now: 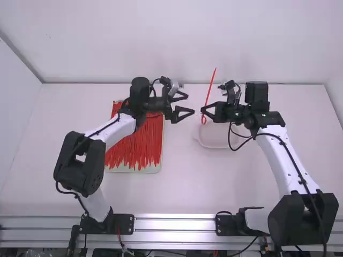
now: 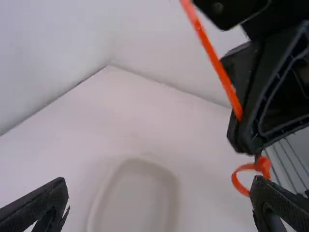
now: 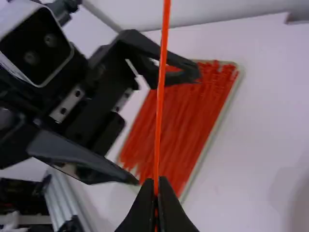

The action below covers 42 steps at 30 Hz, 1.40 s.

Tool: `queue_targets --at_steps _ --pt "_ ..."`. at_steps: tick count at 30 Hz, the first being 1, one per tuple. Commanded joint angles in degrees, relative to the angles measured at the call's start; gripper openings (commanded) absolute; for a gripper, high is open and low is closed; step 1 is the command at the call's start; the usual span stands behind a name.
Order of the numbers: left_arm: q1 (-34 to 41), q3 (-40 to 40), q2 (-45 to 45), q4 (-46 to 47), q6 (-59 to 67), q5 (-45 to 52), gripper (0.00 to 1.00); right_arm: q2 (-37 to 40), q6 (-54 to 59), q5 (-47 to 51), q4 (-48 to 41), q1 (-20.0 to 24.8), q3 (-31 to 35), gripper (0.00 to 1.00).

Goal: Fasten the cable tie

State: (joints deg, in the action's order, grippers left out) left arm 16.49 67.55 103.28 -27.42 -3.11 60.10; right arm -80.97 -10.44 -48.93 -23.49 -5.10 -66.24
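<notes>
On our right gripper (image 3: 155, 186) the jaws clamp the cable tie (image 3: 161, 96), its tail rising above them. Our left gripper (image 1: 190, 103) hangs just beside it, jaws apart.

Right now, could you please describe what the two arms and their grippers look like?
The left arm and right arm have white tubular links and bulky black joints. The left gripper and right gripper are black, each with two angular, tapering fingers. A thin black cable loops beside the right arm.
</notes>
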Motion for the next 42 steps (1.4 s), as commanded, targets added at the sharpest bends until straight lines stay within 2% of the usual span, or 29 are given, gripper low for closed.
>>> queue_targets --at_steps 1,10,15,16,24,33,42 --pt "-2.7 0.0 0.2 2.4 -0.3 -1.0 0.99 0.7 1.7 7.4 -1.0 -0.6 -0.4 0.0" --pt "-8.6 0.0 0.2 16.6 -0.1 -1.1 0.99 0.7 1.7 18.9 2.1 -1.2 4.2 0.0" --pt "-8.8 0.0 0.2 24.0 5.4 -0.9 0.99 0.7 0.9 19.7 10.3 -0.7 10.3 0.0" --pt "-8.7 0.0 0.2 26.6 7.7 -0.8 0.99 0.7 -2.2 22.9 14.1 0.1 13.2 0.0" --pt "-8.6 0.0 0.2 30.3 10.4 -1.2 0.99 0.7 -4.8 28.3 26.4 -0.5 22.4 0.0" --pt "-8.6 0.0 0.2 30.4 10.4 -1.0 0.99 0.5 -4.7 40.4 25.4 -3.7 24.0 0.0" --pt "-8.6 0.0 0.2 30.6 10.2 -1.0 0.99 -7.0 -5.1 41.1 28.0 -3.5 23.8 0.0"
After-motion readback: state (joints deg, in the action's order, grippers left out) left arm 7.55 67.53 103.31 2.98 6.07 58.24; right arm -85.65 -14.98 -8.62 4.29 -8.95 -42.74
